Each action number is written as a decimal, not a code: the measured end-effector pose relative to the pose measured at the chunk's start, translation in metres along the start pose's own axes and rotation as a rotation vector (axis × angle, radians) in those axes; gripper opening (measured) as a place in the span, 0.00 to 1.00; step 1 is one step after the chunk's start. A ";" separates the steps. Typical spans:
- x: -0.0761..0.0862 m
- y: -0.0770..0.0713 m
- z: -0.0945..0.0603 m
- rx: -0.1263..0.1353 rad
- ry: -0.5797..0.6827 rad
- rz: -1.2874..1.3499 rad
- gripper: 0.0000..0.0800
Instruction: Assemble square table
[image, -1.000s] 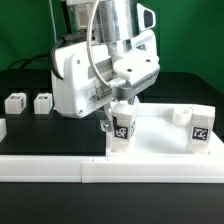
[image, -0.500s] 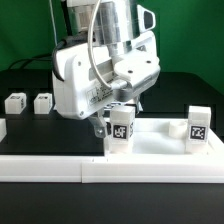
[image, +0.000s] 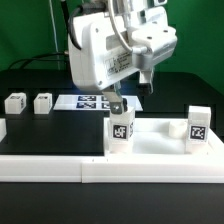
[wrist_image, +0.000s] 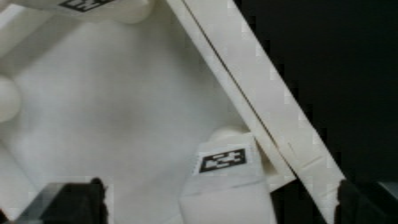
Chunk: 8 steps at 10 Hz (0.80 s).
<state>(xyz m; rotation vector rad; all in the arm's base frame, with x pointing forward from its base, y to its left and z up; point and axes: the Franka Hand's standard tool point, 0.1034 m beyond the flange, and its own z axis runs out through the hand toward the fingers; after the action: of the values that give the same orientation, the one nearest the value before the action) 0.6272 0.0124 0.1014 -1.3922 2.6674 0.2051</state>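
The square table slab (image: 155, 142) lies flat at the exterior view's right, behind the border wall. One tagged white leg (image: 120, 131) stands upright at its near-left corner, and a second leg (image: 198, 124) stands at its right corner. Two loose legs (image: 14, 101) (image: 42, 101) sit on the black table at the left. My gripper (image: 116, 105) hangs open and empty just above the near-left leg. In the wrist view the slab (wrist_image: 125, 120) and that leg's tag (wrist_image: 222, 160) lie below the gripper (wrist_image: 228, 205), whose dark fingers (wrist_image: 75, 203) stand wide apart.
The long low white border wall (image: 60, 168) runs along the front. The marker board (image: 92, 101) lies on the black table behind the gripper. A white piece (image: 2, 128) shows at the left edge.
The gripper has let go of the near-left leg, risen and shifted toward the exterior view's right. The leg stays standing on the slab's corner.
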 end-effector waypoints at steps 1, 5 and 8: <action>0.000 0.000 0.001 -0.001 0.001 0.000 0.81; 0.000 0.000 0.001 -0.001 0.001 0.000 0.81; 0.000 0.000 0.001 -0.001 0.002 0.000 0.81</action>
<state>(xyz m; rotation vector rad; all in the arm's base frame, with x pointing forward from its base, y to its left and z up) 0.6268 0.0128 0.1002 -1.3939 2.6686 0.2060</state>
